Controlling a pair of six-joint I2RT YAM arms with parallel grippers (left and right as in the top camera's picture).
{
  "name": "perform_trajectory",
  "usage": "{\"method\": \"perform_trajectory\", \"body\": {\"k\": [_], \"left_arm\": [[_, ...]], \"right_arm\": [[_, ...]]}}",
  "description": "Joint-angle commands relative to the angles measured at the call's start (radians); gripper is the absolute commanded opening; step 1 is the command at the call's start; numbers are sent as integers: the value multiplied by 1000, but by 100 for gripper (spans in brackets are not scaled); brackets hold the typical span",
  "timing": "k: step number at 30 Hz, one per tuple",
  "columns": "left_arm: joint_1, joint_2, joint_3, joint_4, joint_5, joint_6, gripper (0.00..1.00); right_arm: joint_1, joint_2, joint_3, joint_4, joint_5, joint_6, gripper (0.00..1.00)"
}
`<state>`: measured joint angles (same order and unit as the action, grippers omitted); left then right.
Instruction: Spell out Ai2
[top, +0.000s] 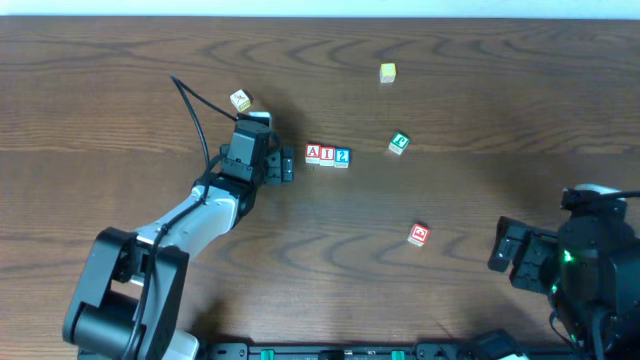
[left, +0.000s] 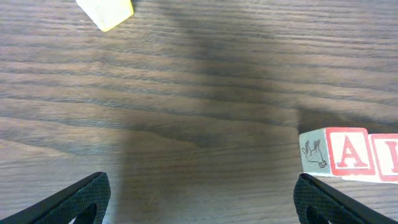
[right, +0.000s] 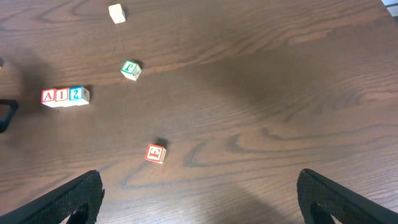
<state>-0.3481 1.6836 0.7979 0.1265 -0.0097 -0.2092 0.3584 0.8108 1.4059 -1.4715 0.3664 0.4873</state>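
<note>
Now: the A block (top: 313, 153), I block (top: 327, 154) and 2 block (top: 342, 156) stand in one row with neighbours touching, reading A-I-2 in the overhead view. The A and I have red borders, the 2 a blue one.

The row lies just to the right of my left gripper (top: 287, 164), near the fingertips but apart from them. My left wrist camera shows the A end of the row off to one side of the finger line, not between the fingers (left: 81, 198). The A block's end face carries a small line drawing that I cannot make out. The left gripper's fingers are spread wide with only bare table (top: 480, 100) between them; it grips nothing.

A pale block (top: 240, 100) sits behind and to the side of the left gripper, near it, tilted relative to the row.

Further out, past the 2 end of the row, is a green block (top: 399, 143), near the row and not touching it. A yellow block (top: 387, 72) lies well beyond that, toward the far edge.

My right gripper (top: 505, 252) hovers well apart from the row, fingers likewise spread and empty. A red block (top: 419, 235) is the closest thing ahead of it. From the right wrist camera the row is far ahead, at the left of the frame.
</note>
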Motion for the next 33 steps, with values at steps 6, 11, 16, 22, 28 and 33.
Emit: {"method": "perform_trajectory", "body": {"k": [6,11,16,22,28,33], "left_arm": [[0,94,5,93,81,-8,95],[0,133,16,116,82,-10,95],[0,149,19,153,81,-24,95],[0,149,19,194,100,-66,95],[0,149,19,193,143,-88,95],[0,149,19,193,154,-97,95]], "right_arm": [[-4,1,-2,-11,3,13,99],[-4,1,-2,-18,4,13,99],[-4,1,-2,-18,4,13,99],[-4,1,-2,-18,4,13,99],[-4,1,-2,-19,4,13,99],[-4,1,-2,-26,4,13,99]]}}
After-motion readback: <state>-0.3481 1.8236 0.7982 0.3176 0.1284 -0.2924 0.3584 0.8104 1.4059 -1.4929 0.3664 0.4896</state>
